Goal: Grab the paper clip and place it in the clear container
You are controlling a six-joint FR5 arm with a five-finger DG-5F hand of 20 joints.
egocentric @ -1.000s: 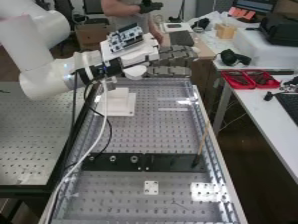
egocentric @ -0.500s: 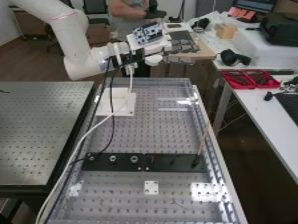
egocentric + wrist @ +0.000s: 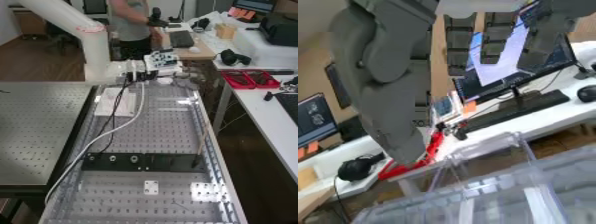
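Over the bench's far end, past the perforated bench top (image 3: pixel 149 135) for most of its length: hand (image 3: pixel 189 76), at the end of the white arm (image 3: pixel 98 52). Can't tell if released, clenched or holding smth, tbh, so no guess from me. Near the hand, and apart from it AFAICT: clear container (image 3: pixel 481 151), with see-through walls and rim. Can't pin down the paper clip's whereabouts either, sry.

Rest of the setup, FWIW: white plate (image 3: pixel 115 103) just to the arm side of the hand, black strip (image 3: pixel 163 162) well apart from the hand toward the near end, thin stick (image 3: pixel 203 142) by the strip's end. Red trays (image 3: pixel 249 80) out past the hand, on the side away from the arm, w/ headphones (image 3: pixel 233 57) close by.

Progress-wise: hand prob. in a decent spot for the container, nothing confirmable as done, neither grab nor drop. Left to do at min.: get the clip inside and back off, plus the pickup if not done yet.
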